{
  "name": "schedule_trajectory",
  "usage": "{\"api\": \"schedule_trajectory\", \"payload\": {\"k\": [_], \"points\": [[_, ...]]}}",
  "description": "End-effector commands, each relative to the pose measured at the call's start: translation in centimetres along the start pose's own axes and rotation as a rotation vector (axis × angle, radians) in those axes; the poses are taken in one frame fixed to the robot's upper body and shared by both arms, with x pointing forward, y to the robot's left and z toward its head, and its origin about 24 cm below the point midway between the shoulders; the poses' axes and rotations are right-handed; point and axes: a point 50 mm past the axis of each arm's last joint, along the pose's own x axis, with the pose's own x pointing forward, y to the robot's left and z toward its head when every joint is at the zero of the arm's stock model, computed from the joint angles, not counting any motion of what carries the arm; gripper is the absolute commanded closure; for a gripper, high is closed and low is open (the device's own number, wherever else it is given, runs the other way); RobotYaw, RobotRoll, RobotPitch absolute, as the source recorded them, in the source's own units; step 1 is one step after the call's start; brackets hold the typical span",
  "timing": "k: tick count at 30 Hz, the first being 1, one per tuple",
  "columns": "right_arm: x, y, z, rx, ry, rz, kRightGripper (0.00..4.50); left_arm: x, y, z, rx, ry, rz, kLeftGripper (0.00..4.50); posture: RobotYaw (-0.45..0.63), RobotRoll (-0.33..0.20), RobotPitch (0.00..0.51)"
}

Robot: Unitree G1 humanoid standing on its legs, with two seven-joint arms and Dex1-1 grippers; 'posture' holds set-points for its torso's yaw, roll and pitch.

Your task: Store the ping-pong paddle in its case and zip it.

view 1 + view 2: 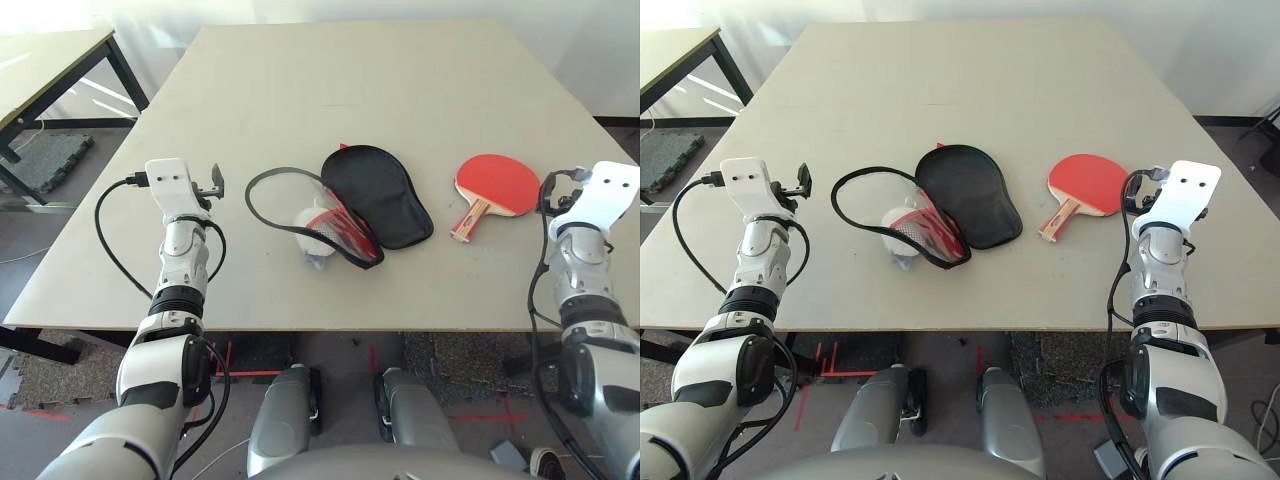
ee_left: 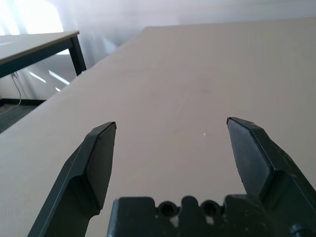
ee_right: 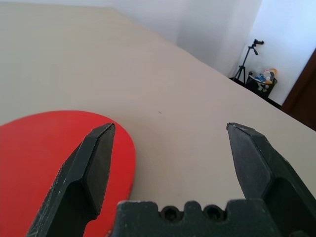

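- Pale tabletop (image 1: 300, 60) — broad, matte — bearing the open case (image 1: 378, 196) near its middle; the ping-pong paddle (image 1: 497, 186) lies flat to the case's right, red face up, handle angled toward the robot.
- Probable hazards: the case's mesh-and-clear flap (image 1: 290, 190), spread to the left, could fold over the opening if brushed; the white plush pendant (image 1: 315, 222) beside it could catch in the zipper. Lying flat, the paddle may slide rather than lift if pushed by a fingertip.
- Left arm: forearm extended over the near left table, left gripper (image 2: 171, 120) wide open, empty.
- Right arm: forearm reaching forward, right gripper (image 3: 171, 124) just beside the paddle's blade, equally wide, holding nothing.
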Motion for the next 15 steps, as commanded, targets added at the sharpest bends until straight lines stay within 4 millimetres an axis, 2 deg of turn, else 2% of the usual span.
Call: {"api": "schedule_trajectory", "payload": {"k": [1,5,8,13,15], "points": [[0.2,0.5,0.0,0.000,0.001,0.017,0.03,-0.5,0.2,-0.5,-0.006,0.008,0.009,0.00,0.09,0.000,0.092],[0.3,0.9,0.3,-0.001,-0.009,0.035,0.03,-0.5,0.4,-0.1,-0.024,-0.006,-0.001,0.00,0.09,0.000,0.088],[0.5,1.5,1.1,0.022,-0.027,0.092,0.03,0.0,0.8,1.1,-0.021,-0.042,-0.016,0.00,0.10,0.000,0.087],[0.3,2.1,2.2,0.019,-0.009,0.128,0.03,0.5,0.6,2.9,-0.041,-0.083,-0.160,0.00,0.09,0.000,0.091],[-0.1,2.8,3.1,0.066,0.051,0.142,0.03,0.8,0.7,4.1,-0.034,-0.096,-0.247,0.00,0.07,0.000,0.095]]}}
